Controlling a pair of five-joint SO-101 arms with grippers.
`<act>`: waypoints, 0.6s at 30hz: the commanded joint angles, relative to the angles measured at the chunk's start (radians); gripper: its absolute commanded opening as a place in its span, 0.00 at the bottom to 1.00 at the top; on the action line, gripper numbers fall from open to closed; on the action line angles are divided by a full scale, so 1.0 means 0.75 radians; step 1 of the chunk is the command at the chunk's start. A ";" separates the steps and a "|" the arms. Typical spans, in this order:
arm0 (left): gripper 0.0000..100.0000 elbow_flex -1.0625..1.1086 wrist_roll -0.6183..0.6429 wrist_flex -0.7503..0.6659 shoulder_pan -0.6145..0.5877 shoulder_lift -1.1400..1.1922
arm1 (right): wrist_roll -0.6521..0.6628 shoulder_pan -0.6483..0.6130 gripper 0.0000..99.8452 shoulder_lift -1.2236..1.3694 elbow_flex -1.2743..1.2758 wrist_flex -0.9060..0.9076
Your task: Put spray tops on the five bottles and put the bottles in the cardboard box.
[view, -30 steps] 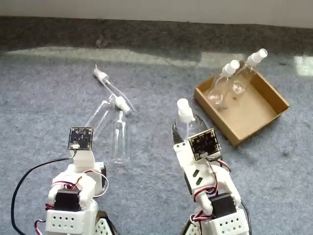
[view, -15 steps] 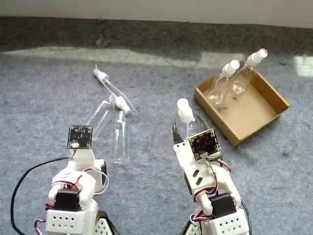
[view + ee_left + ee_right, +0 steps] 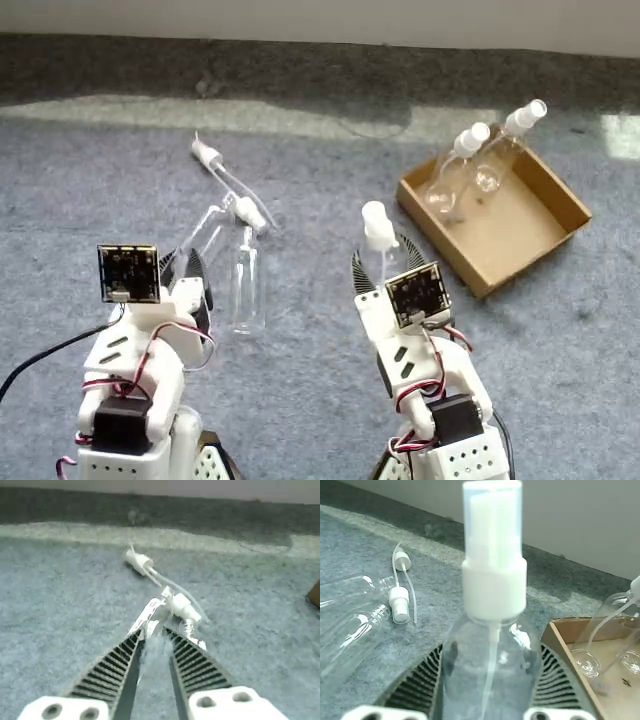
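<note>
High view, starting nearest the arms' bases: both arms sit on the grey carpet (image 3: 320,400). The right gripper (image 3: 385,262) pinches the held bottle (image 3: 383,250), a clear one standing upright between its ribbed jaws, with a white spray top (image 3: 377,222) fitted. From the right wrist camera the jaws press against both sides of its body.

The left gripper (image 3: 180,268) has its fingers a narrow gap apart. Its tips are at the base end of the slanted bottle (image 3: 203,235), a clear one with no top that lies on the carpet. I cannot tell whether the fingers touch it. Just beside it lies the second bare bottle (image 3: 245,285), also without a top, its neck pointing away from the arms.

Close to that neck lies the near loose top (image 3: 250,213), white with a thin tube. Farther out, apart from both bottles, the far loose top (image 3: 207,155) lies on its side, its tube trailing back toward the near one.

Beyond the right gripper and off to its right sits the cardboard box (image 3: 515,225), set at an angle. One boxed bottle (image 3: 447,180) and the other boxed bottle (image 3: 492,160) lie side by side at its far end. Their white tops poke over the far rim.
</note>
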 commanded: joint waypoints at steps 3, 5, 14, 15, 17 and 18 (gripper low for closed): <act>0.01 -0.095 0.010 -0.084 0.369 0.003 | 0.004 0.017 0.12 -0.013 0.222 0.001; 0.01 -0.058 0.010 -0.194 0.531 0.003 | 0.004 0.021 0.12 -0.013 0.222 0.001; 0.01 0.191 0.018 -0.303 0.699 -0.005 | 0.002 0.024 0.12 -0.021 0.222 -0.036; 0.01 0.218 0.018 -0.303 0.727 -0.005 | 0.002 0.024 0.12 -0.021 0.222 -0.060; 0.01 0.244 0.016 -0.303 0.795 -0.005 | 0.002 0.024 0.12 -0.021 0.222 -0.095; 0.01 0.251 0.016 -0.303 0.830 -0.005 | 0.002 0.024 0.12 -0.021 0.222 -0.109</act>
